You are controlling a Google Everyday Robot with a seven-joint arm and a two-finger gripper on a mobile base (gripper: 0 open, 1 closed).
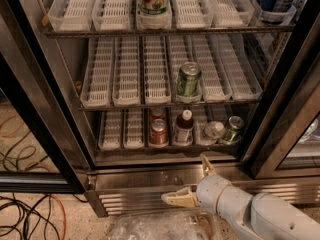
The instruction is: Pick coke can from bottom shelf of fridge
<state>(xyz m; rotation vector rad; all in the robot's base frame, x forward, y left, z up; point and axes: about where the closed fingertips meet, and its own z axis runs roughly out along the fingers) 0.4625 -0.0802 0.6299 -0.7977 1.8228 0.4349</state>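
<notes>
Gripper (185, 179) sits low in front of the fridge (125, 178), level with its steel base. Its two fingers are spread wide and hold nothing. Coke can (159, 132) stands upright at the front of the bottom shelf (113, 134), third lane from the left of the view, just beside the dark bottle (183, 128) in the next lane. From my gripper the can lies up, slightly left and further in. Its long axis is vertical, so I judge a level, side-on approach is needed, lifting the wrist first to clear the shelf's front edge.
</notes>
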